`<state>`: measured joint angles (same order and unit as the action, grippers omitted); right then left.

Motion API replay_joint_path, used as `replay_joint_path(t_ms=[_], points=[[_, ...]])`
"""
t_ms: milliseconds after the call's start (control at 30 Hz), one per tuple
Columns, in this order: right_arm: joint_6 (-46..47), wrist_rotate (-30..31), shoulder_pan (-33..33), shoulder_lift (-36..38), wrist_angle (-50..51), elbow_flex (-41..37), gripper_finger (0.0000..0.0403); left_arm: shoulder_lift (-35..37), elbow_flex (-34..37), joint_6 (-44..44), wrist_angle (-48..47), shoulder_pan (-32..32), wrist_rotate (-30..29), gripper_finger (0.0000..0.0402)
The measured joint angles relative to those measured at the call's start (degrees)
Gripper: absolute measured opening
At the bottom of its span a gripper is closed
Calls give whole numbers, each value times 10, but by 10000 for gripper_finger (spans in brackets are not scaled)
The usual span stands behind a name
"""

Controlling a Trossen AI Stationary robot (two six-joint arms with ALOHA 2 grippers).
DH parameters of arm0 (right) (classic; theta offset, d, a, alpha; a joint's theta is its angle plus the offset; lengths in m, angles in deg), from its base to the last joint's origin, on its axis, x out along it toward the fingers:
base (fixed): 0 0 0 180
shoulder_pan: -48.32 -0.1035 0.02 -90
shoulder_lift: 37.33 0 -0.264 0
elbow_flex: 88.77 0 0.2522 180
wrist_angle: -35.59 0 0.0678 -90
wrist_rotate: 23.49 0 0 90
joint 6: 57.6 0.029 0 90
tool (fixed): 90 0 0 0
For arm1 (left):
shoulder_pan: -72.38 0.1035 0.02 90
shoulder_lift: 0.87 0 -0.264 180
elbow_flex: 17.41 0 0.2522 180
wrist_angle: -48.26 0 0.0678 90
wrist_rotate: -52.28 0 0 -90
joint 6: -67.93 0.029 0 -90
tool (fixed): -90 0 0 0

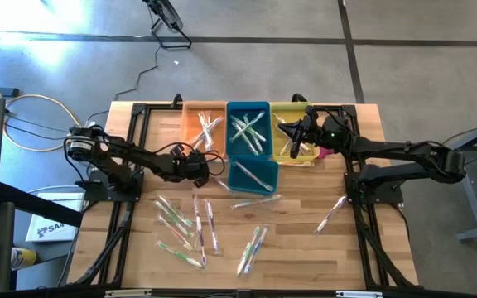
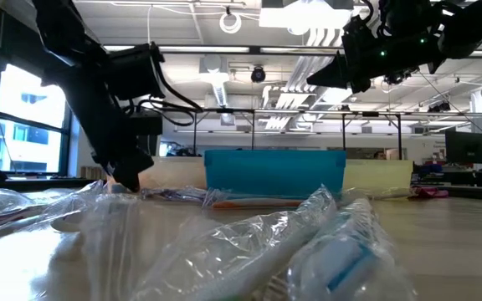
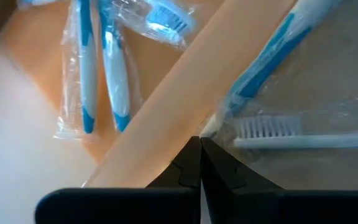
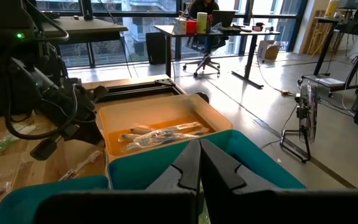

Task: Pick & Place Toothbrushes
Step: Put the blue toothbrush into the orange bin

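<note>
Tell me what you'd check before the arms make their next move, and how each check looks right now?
1. Left gripper empty: ok, shut on nothing, low beside the orange bin.
2. Right gripper empty: ok, shut, raised above the yellow bin.
3. Loose toothbrushes left on the table to pick: ok, many remain.
4. Fingers ready for picking: not ok, both are shut.
5. Room in the bins: ok, the blue bin and its neighbours hold only a few.
6. Which bin each colour belongs in: cannot tell.
</note>
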<state>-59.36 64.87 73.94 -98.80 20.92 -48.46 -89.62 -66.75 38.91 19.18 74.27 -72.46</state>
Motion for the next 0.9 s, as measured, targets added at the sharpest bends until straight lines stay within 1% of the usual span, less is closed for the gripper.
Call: replay_joint_path(t_ms=[167, 333, 467, 633, 733, 900], points=[[0, 0, 0, 0, 0, 0, 2, 12, 0, -23, -14, -8, 54, 0], [0, 0, 0, 0, 0, 0, 2, 33, 0, -87, -65, -40, 70, 0], [0, 0, 0, 0, 0, 0, 2, 55, -9, -153, -153, -71, 98, 0], [-1, 0, 0, 0, 0, 0, 2, 72, -47, -227, -284, -110, 128, 0], [-1, 0, 0, 0, 0, 0, 2, 72, -71, -249, -324, -129, 146, 0], [-1, 0, 0, 0, 0, 0, 2, 73, -105, -253, -356, -140, 141, 0]])
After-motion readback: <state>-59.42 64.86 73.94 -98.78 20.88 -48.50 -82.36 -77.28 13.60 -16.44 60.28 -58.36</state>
